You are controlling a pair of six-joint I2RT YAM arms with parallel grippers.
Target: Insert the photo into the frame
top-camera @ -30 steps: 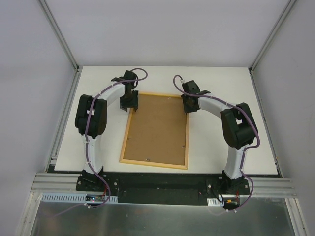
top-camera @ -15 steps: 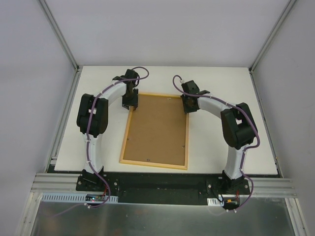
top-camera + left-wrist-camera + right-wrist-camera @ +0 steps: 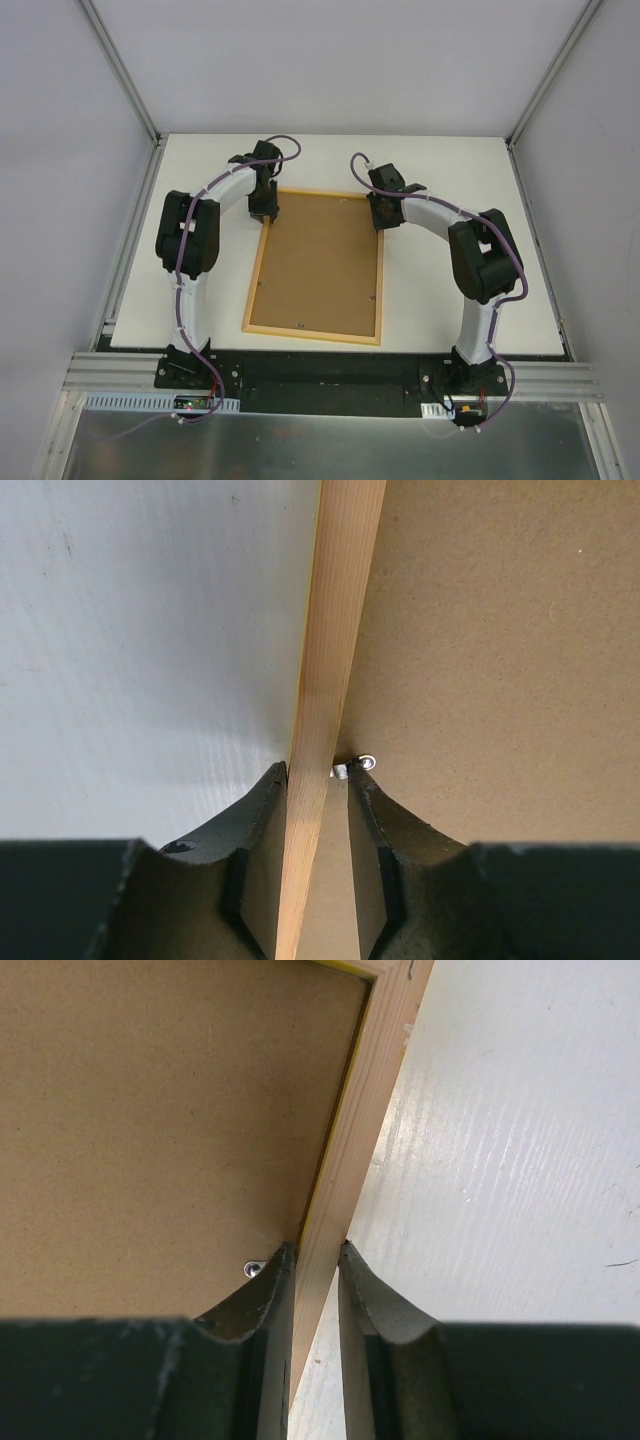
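Observation:
The frame (image 3: 262, 272) lies back side up on the white table, pale wood rails around a plain brown backing board (image 3: 320, 260). My left gripper (image 3: 263, 208) straddles the left rail (image 3: 335, 630) near the far left corner. Its jaws stand apart: the left finger touches the rail and the right finger sits off it on the board. My right gripper (image 3: 380, 215) is shut on the right rail (image 3: 375, 1100) near the far right corner, both fingers against the wood. A thin yellow edge shows along that rail. The photo is not in view.
Small metal tabs (image 3: 367, 763) (image 3: 254, 1268) hold the backing board by each gripper. White table (image 3: 450, 170) surrounds the frame, with grey enclosure walls on three sides and the arm bases at the near edge.
My left gripper has shifted slightly toward the far edge along the left rail. The right arm and the frame have hardly moved.

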